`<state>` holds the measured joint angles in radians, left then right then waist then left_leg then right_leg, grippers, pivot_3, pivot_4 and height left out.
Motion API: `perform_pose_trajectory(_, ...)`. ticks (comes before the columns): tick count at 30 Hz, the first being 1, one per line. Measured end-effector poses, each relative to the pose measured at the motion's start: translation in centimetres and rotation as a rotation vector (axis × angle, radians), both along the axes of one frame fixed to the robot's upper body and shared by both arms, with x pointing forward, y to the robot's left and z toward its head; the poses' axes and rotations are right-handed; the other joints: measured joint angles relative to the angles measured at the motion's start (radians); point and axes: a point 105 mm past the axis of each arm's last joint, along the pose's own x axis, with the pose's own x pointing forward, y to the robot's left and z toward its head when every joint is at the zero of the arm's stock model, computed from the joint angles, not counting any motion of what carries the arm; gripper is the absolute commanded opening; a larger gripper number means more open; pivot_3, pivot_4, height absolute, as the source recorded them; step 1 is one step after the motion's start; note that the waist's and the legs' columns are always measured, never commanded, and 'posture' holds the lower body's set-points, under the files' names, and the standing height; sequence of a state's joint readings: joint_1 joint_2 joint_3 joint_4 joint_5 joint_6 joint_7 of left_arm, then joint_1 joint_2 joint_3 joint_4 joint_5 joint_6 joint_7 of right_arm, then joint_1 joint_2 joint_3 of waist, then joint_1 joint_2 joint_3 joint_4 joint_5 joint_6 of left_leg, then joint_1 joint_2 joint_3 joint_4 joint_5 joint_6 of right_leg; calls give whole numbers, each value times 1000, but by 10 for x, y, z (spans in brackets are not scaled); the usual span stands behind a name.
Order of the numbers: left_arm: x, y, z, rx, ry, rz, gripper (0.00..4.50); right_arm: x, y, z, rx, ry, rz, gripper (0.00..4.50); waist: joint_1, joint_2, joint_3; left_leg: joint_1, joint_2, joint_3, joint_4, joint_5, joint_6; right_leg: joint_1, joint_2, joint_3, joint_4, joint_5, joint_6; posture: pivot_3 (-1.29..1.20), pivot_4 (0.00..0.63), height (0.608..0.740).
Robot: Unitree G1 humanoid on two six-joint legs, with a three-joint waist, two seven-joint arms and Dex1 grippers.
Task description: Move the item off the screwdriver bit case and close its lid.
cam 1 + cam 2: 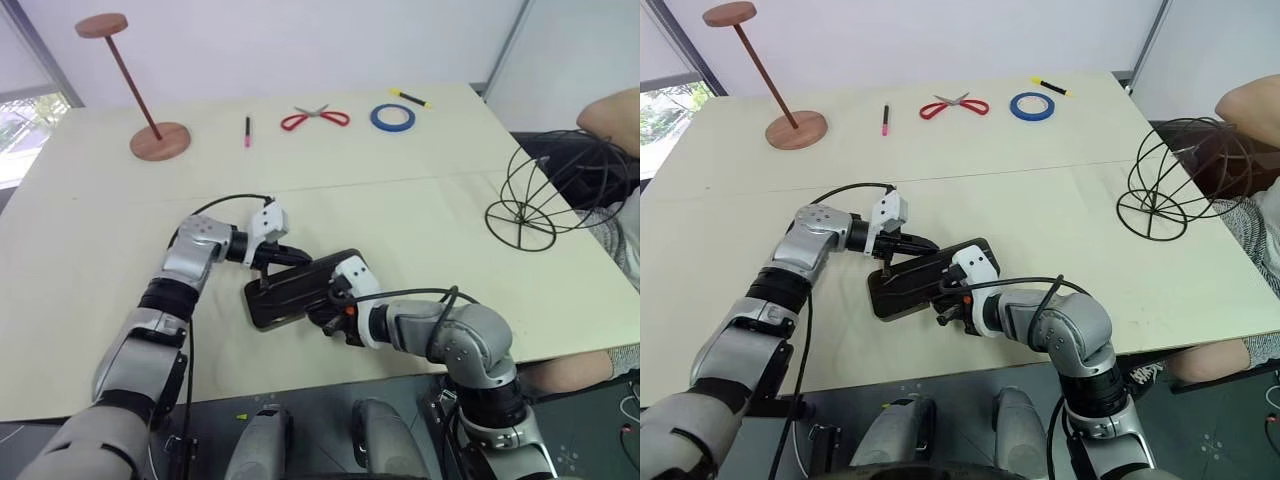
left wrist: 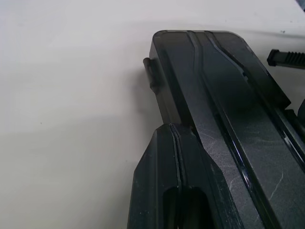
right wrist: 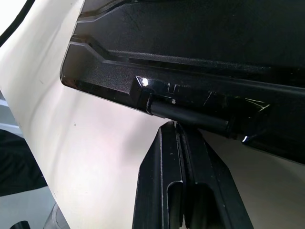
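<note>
The screwdriver bit case (image 1: 290, 292) lies flat in the middle of the table, with its smoky-brown lid (image 2: 248, 124) down over the tray. The latch tab (image 2: 150, 72) sticks out from the lid's long edge. I cannot tell whether it is latched. My left gripper (image 1: 276, 262) is shut, its tips at the middle of the case's far long edge. My right gripper (image 1: 328, 304) is shut too, its tips (image 3: 175, 125) against the hinge (image 3: 186, 112) on the case's near right edge. The item, a black wire globe cage (image 1: 545, 195), stands apart at the table's right edge.
At the table's far side lie red scissors (image 1: 315, 118), a blue tape roll (image 1: 393, 117), a yellow marker (image 1: 410, 98) and a pink pen (image 1: 247, 131). A brown stand (image 1: 160, 140) rises at the far left. A person's arm (image 1: 612, 108) and black cables sit beyond the cage.
</note>
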<state>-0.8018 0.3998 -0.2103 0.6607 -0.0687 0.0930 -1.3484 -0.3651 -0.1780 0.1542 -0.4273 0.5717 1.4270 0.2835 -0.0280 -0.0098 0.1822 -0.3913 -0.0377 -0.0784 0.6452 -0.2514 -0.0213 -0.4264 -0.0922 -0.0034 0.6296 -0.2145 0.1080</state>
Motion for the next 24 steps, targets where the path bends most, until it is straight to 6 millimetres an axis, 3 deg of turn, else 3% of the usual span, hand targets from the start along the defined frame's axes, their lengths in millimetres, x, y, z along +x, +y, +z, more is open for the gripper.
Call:
perform_pose_trajectory(11, 9, -15, -12, -22, 13, 22, 0, -3, -1, 9, -30, 34, 26, 40, 15, 0, 0, -1, -1, 0, 0, 0, 0, 0, 0, 0, -1, 0, 0, 0, 150, 740)
perform_pose_trajectory(15, 11, -17, -11, -43, 5, 31, 0, -5, 2, 24, -16, 1, 75, 40, 16, 0, 0, -1, -1, 0, 1, 0, 0, 0, -1, 0, -1, 0, 0, 0, 150, 740)
perform_pose_trajectory(18, 12, -14, -10, -48, 2, 37, 0, -2, -14, 46, -32, -86, 120, 40, 17, 0, 0, -2, -2, 0, 1, 0, 0, 0, -2, -1, -1, 0, 1, 0, 150, 740)
perform_pose_trajectory(21, 18, 15, -7, -36, -17, 117, 0, -5, -47, 65, -90, -148, 158, 40, 5, -1, 1, -2, -1, -1, 0, -2, 3, -1, -1, -1, -2, 0, 1, 0, 150, 740)
perform_pose_trajectory(24, 23, 49, 8, -54, -75, 228, 0, -18, -63, 71, -121, -155, 237, 40, -2, -2, 2, -2, 1, -3, 0, -4, 8, -2, 1, -1, -1, -3, -1, 0, 150, 740)
